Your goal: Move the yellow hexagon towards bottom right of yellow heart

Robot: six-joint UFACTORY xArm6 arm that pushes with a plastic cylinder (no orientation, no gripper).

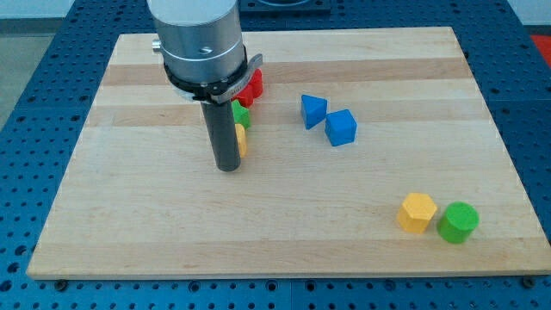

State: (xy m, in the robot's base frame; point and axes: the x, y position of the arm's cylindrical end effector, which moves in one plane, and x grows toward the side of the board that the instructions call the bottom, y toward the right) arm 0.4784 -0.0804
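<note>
Down near the view's bottom right sit the green cylinder (457, 222) and the yellow hexagon (417, 212), touching or just about, hexagon on the left. Both are well apart from everything else on the wooden board (129, 232). Up toward the middle there's a blue triangle (312, 110) with a blue cube (341, 127) right beside it on its lower right. My tip (227, 167) is planted left of centre, and there's no hand on this rig, just the bare rod, so nothing is being held. Right behind the rod is a little stack-looking cluster: red block (251, 87) at the top, green block (241, 114) below it, then a yellow block (241, 139) peeking out just right of the rod; can't make out its shape since the rod hides most of it.
</note>
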